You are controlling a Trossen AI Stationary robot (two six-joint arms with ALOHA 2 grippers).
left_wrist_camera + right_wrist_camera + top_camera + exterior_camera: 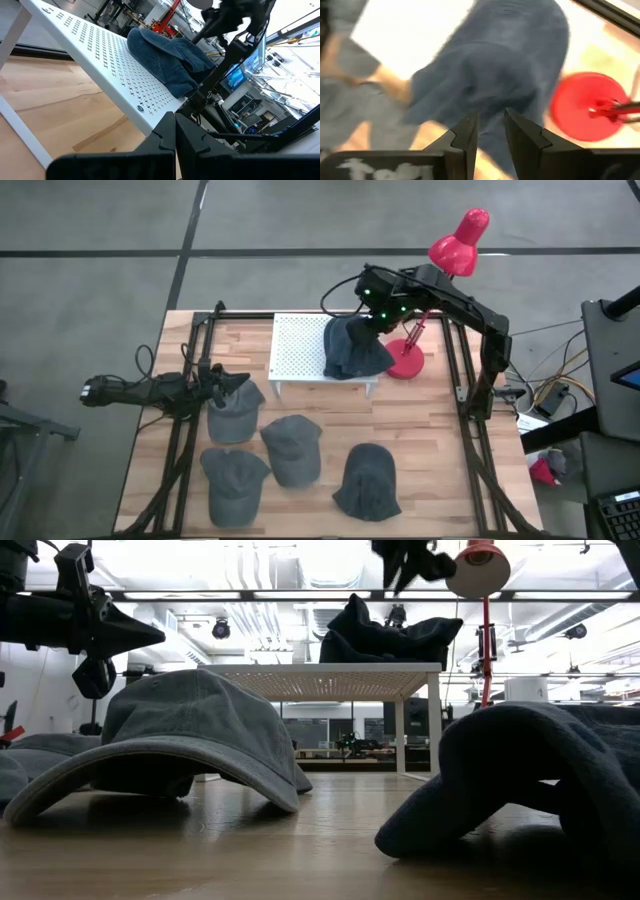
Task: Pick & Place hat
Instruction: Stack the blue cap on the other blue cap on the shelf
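A dark blue hat [352,350] lies crumpled on the right end of a white perforated shelf [295,345], and part of it overhangs the shelf's right edge. My right gripper [372,315] hangs just above it, open by a narrow gap, and holds nothing. In the low view it [405,565] is clear of the hat [385,635]. Several grey hats rest brim-down on the table: [235,412], [292,448], [232,480], [368,480]. My left gripper [243,380] is shut over the far edge of the leftmost hat in the far row. It points toward the shelf [100,55].
A red desk lamp stands with its base [405,363] right beside the shelf's right leg, and its head [460,242] sits beyond the table's far edge. Black frame rails run along both table sides. Bare wood shows at the near right corner [450,480].
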